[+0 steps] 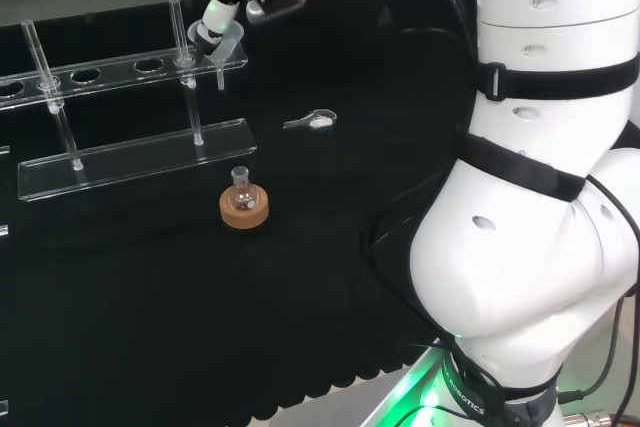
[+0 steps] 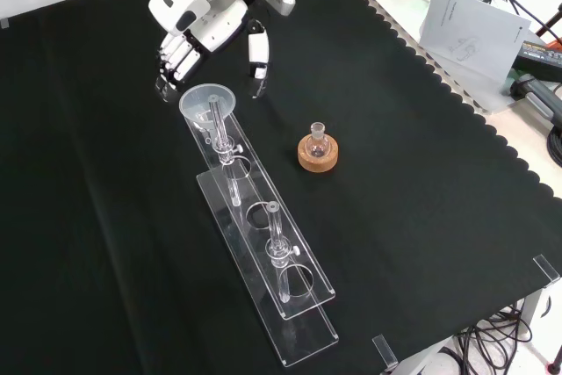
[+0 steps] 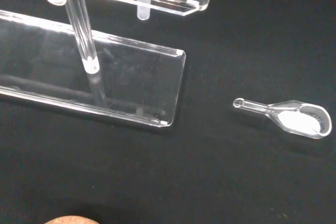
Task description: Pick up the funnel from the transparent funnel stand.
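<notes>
Hand (image 2: 198, 37) at far end of transparent funnel stand (image 2: 263, 252), front view. Fingers (image 2: 180, 59) hang straight behind funnel (image 2: 209, 104), thumb (image 2: 257, 57) spread apart on other side; nothing gripped. Funnel sits in end hole of stand's top rail, stem (image 3: 143, 3) poking below rail in wrist view. Small round flask (image 2: 318, 138) on cork ring (image 2: 318, 155) near stand, mid-table. Glass scoop (image 3: 296, 118) with white powder lies on black cloth (image 2: 421, 129) beyond stand's base plate.
</notes>
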